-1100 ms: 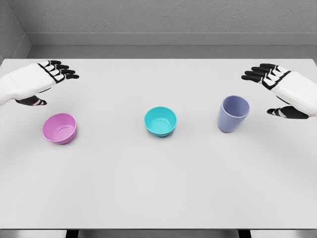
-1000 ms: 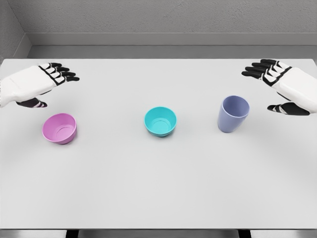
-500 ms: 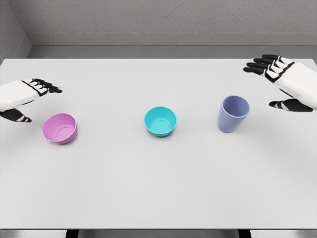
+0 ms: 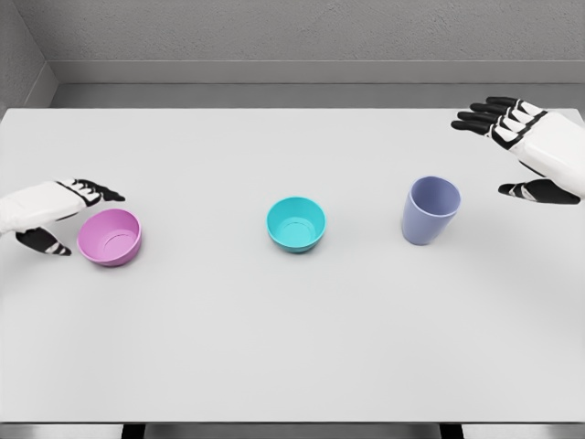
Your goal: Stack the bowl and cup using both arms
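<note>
Left hand (image 4: 47,210) hovering open-fingered just beside pink bowl (image 4: 110,237); right hand (image 4: 535,151) waiting spread, apart from purple cup (image 4: 430,210). Teal bowl (image 4: 296,224) sitting between them. Nothing stacked; every step remaining.

sim test cell | plain white table (image 4: 292,347) | bare grey walls (image 4: 302,32)

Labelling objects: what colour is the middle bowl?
Teal, seen in the head view: the middle bowl.
</note>
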